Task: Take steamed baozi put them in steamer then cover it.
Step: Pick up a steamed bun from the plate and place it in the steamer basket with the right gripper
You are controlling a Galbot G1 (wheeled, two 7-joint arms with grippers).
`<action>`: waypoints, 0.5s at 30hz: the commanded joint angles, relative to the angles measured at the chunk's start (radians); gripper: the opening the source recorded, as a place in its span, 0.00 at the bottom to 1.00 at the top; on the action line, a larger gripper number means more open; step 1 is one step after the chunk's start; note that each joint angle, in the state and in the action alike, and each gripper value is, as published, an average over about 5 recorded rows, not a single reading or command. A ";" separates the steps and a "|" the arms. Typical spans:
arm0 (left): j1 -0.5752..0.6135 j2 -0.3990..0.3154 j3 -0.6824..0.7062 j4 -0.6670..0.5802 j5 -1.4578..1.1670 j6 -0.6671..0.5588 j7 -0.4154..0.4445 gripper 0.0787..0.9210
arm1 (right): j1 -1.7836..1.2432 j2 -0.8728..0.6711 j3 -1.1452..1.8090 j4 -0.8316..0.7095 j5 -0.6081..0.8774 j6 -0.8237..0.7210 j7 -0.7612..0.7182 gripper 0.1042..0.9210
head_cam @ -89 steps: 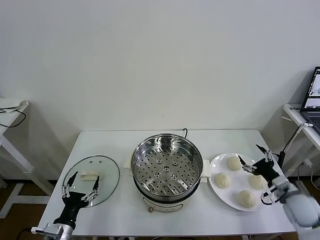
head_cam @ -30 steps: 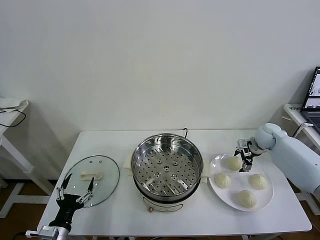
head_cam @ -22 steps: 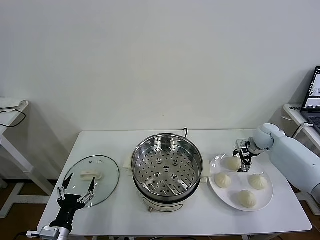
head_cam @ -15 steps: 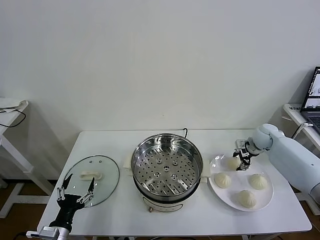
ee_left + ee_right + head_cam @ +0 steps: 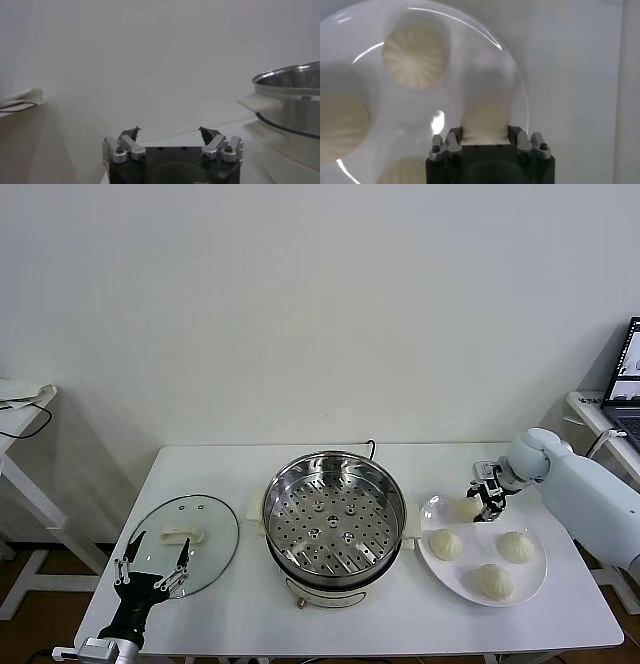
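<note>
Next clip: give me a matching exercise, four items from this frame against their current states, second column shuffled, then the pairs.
Items:
1. right tool
2. left tool
3. steamer
4. cover

States:
A. lying flat on the table, left of the pot
B. open, near the table's front left edge
C. uncovered, perforated tray bare
D. shut on a baozi at the plate's far edge

Pairs: 1-D, 2-B, 3-C, 4-A

Right gripper (image 5: 481, 500) jaws clamped; left gripper (image 5: 152, 570) jaws spread.

cover (image 5: 185, 541) left on table (image 5: 350, 624) | steamer (image 5: 334, 514) centre | plate (image 5: 520, 579) right, four baozi (image 5: 478, 561) on it
</note>
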State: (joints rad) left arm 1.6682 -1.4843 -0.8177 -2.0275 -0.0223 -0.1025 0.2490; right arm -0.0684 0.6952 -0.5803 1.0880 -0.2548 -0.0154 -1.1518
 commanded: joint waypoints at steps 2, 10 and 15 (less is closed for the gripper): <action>0.008 0.004 0.003 -0.017 0.003 0.003 -0.002 0.88 | 0.274 -0.152 -0.177 0.243 0.175 0.181 -0.087 0.62; 0.024 0.007 -0.004 -0.031 0.005 0.001 0.000 0.88 | 0.726 -0.094 -0.497 0.404 0.309 0.408 -0.145 0.62; 0.024 0.006 -0.014 -0.028 0.004 0.003 0.000 0.88 | 0.924 0.012 -0.665 0.502 0.367 0.472 -0.137 0.62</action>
State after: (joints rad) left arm 1.6883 -1.4779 -0.8257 -2.0541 -0.0174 -0.1013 0.2487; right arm 0.4506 0.6384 -0.9483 1.4036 -0.0165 0.2839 -1.2547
